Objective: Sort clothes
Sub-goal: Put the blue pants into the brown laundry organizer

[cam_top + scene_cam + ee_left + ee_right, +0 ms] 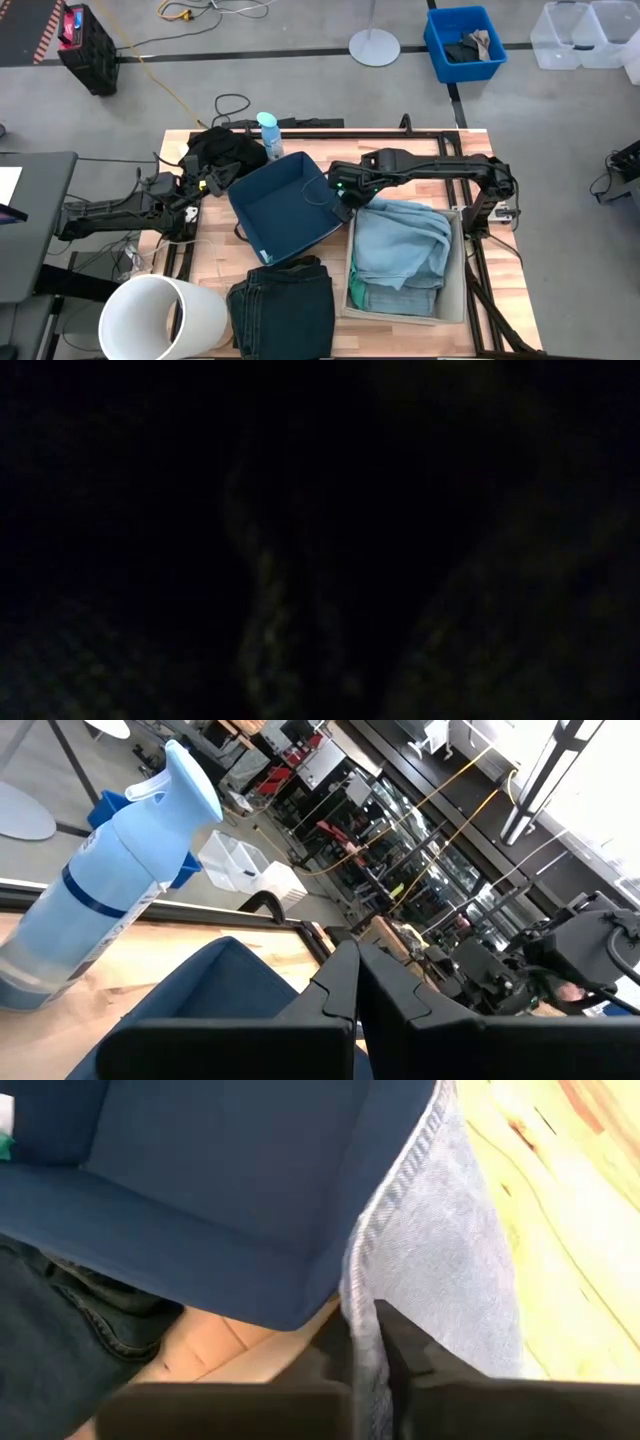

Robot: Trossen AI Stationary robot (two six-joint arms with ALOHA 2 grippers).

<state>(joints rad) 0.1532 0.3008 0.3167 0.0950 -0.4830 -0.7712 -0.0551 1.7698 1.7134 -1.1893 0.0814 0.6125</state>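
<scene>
While the pale blue denim jeans (400,248) lie heaped in the beige fabric bin (457,290) on the right side of the table, one hemmed edge of them runs between the fingers of the right gripper (364,1342), which is closing on that edge just beside the corner of the navy fabric bin (283,205). Denim of this kind looks soft but fairly heavy; it will likely drape and drag rather than lift as one piece, so a pinch on the stitched hem or a thick fold should hold better than a single loose layer. A grip at one edge may let the rest trail over the bin wall.

Dark navy jeans (281,312) lie folded at the table's near edge, in front of the navy bin and just beside the beige one. A black garment (221,152) sits bunched at the far left corner, near a pale blue spray bottle (269,135).

Over at the left side, the left gripper (356,992) rests with its fingers pressed together on nothing, beside the black garment. A white cylindrical bin (162,318) stands at the near left corner. Off the table, a bright blue crate (465,42) sits on the floor. A turquoise garment shows under the pale blue jeans at the edge of the beige bin, and the low view is dark.
</scene>
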